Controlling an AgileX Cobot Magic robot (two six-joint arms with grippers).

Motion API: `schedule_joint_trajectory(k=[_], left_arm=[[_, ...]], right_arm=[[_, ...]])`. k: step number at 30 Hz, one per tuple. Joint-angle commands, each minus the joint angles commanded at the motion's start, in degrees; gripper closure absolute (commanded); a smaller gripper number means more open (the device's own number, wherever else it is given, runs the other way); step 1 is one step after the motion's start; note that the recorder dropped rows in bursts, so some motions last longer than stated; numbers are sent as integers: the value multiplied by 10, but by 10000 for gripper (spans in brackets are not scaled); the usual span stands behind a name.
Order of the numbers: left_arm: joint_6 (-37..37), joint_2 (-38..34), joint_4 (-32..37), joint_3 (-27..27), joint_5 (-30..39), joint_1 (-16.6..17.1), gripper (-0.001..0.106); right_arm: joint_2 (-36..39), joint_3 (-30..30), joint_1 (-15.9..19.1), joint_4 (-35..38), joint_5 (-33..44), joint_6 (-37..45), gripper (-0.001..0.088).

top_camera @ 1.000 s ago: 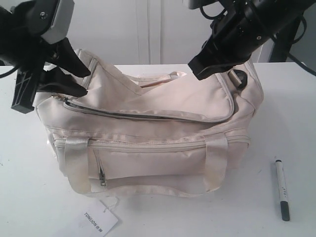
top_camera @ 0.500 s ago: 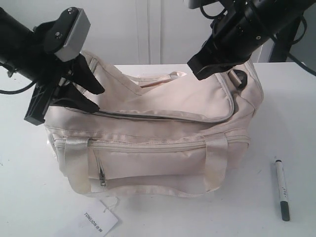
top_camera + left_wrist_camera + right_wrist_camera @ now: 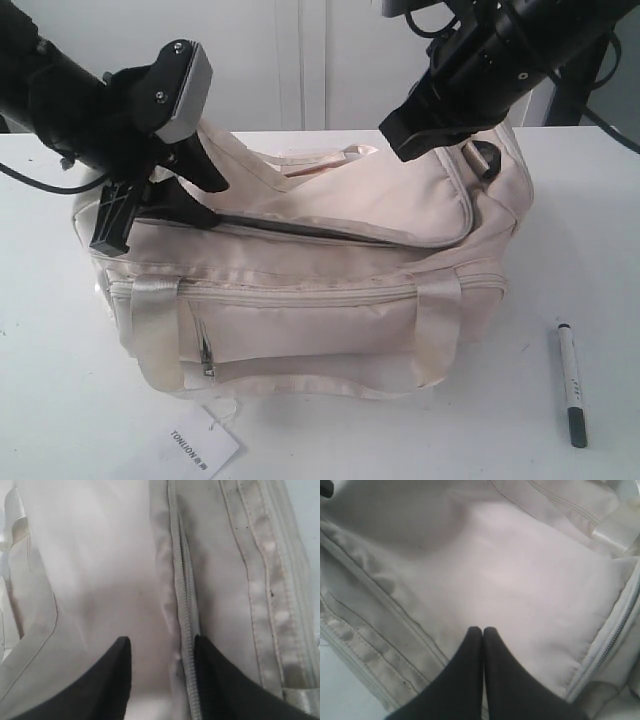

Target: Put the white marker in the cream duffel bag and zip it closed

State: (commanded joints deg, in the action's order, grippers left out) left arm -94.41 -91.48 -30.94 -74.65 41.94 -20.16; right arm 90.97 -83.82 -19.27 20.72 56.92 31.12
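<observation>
My left pincer [image 3: 160, 640] stands parted on the cream duffel bag [image 3: 320, 300], by its zipper [image 3: 182, 605]. My right pincer [image 3: 482, 630], pinched shut and empty, hangs over the bag's top. The white marker [image 3: 571, 385] lies apart near the tabletop's [image 3: 560, 220] right edge, and a paper tag [image 3: 200, 447] lies at the front edge.

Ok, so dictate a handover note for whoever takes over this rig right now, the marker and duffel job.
Left pincer: open, fingers straddling cloth beside the top zipper of the large soft cream fabric duffel bag.
Right pincer: shut, tips at the bag's top flap; nothing visibly held.
Slim white marker with dark cap: lying on the white table, right of the bag in the exterior view.
Done: top zipper partly open.
Left: pick up the marker, drop it in, zip shut.
</observation>
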Motion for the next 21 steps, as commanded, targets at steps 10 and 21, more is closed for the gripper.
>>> schedule_joint_trajectory(k=[10, 21], left_arm=[[21, 2, 83, 0, -17, 0, 665], [24, 2, 109, 0, -19, 0, 764]], right_arm=[[0, 0, 0, 0, -3, 0, 868], [0, 0, 0, 0, -6, 0, 868]])
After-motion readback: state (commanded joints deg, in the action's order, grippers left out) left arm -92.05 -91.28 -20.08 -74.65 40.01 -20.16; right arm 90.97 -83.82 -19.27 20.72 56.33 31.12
